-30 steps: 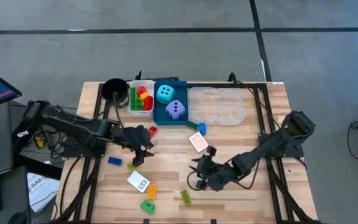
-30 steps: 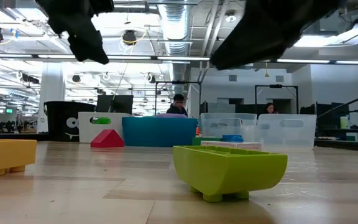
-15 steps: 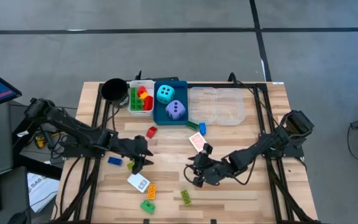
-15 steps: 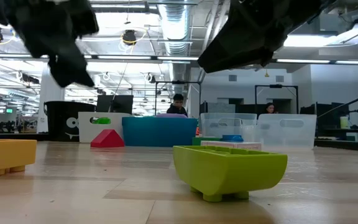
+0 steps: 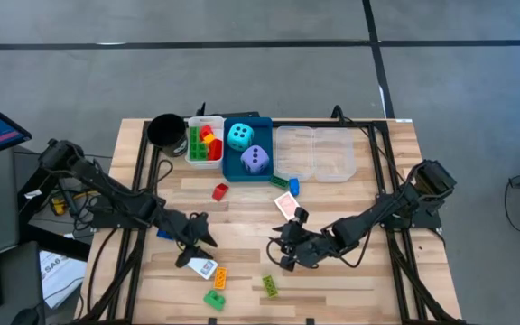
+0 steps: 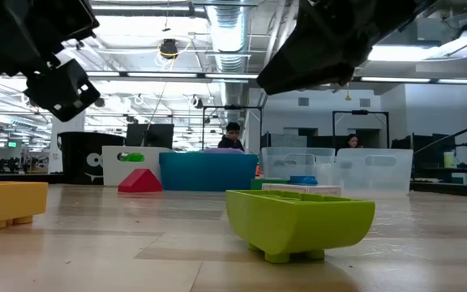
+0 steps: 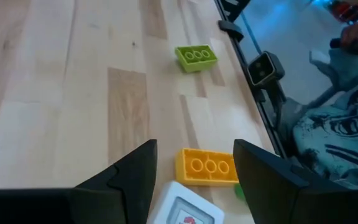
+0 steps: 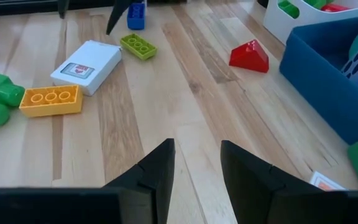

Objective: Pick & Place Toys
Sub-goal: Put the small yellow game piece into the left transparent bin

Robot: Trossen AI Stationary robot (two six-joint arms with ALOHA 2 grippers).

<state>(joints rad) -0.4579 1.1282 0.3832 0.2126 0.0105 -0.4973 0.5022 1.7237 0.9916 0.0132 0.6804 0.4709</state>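
Your left gripper (image 5: 197,246) has moved toward the near edge of the table in the last second. Now it hangs open and empty, right over the white box (image 5: 200,265), with the orange brick (image 7: 207,167) showing between its fingers. It looks like you are lining up a grab on one of those two.

Your right gripper (image 5: 284,251) has slid a little to the left. It waits open and empty over bare wood in the middle of the table.

Many toys are already put away. Some bricks sit in the white tray (image 5: 204,142), and the cyan die (image 5: 239,136) and purple die (image 5: 255,160) sit in the blue tray (image 5: 247,147) at the far side.

The bricks are hard, shiny plastic and several lie with their round bumps underneath. The white box is thick, with sides that fingers can grip. The red wedge (image 8: 249,55) has a sloped top. The green brick (image 5: 215,299) lies at the near edge.
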